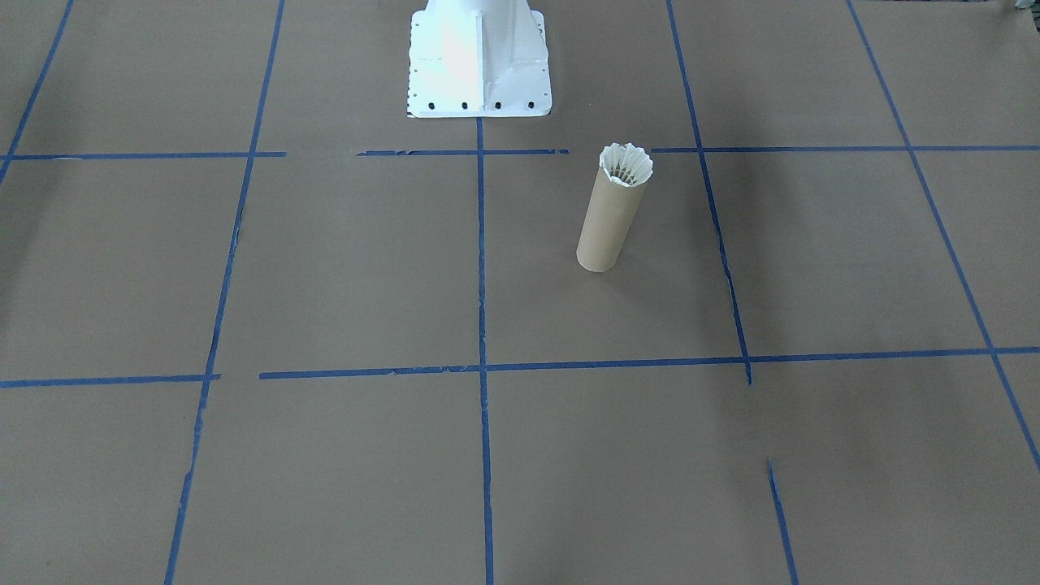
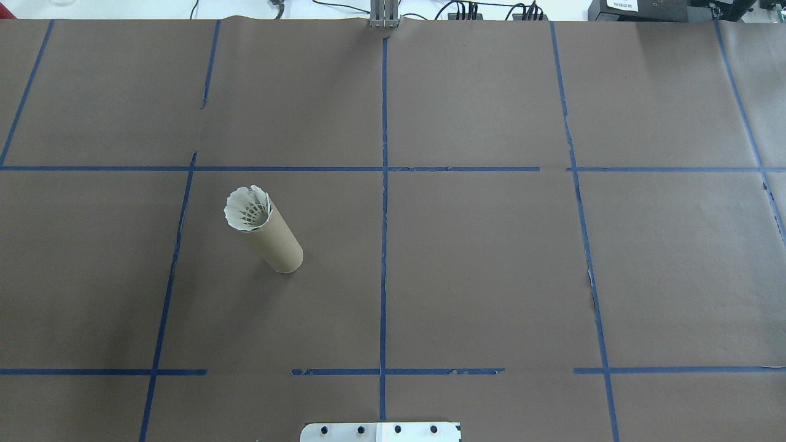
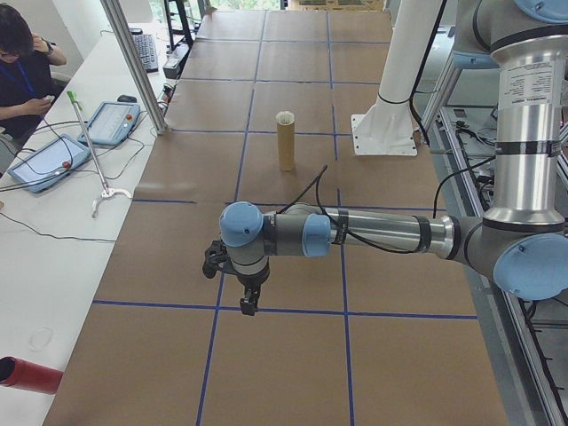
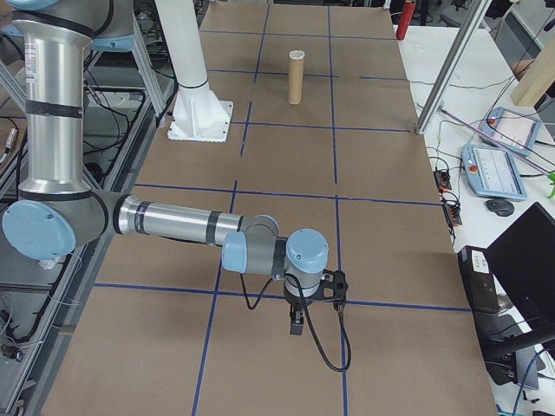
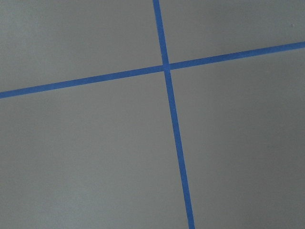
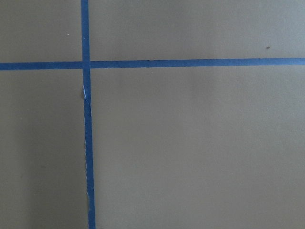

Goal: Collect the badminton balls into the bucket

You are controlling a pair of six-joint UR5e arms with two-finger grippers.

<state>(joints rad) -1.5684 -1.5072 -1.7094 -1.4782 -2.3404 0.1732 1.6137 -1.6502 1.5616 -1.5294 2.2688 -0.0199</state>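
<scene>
A smooth brown cardboard tube (image 2: pixel 275 239) is being kept upright on the matte paper-covered table (image 2: pixel 491 276), about midway between its robot-side and far edges, left of centre. A ruffled white feather shuttlecock (image 2: pixel 248 209) is being held in its mouth. Whether the left gripper (image 3: pixel 249 297) and right gripper (image 4: pixel 297 322) are parted cannot be told.

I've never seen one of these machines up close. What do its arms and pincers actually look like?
Both arms are silver metal tubes joined by rounded grey joints with light-blue caps. A thin black cable runs loosely along each forearm. The left pincer and right pincer are small, black and two-fingered. The upright segments carry a white label with small print.
</scene>
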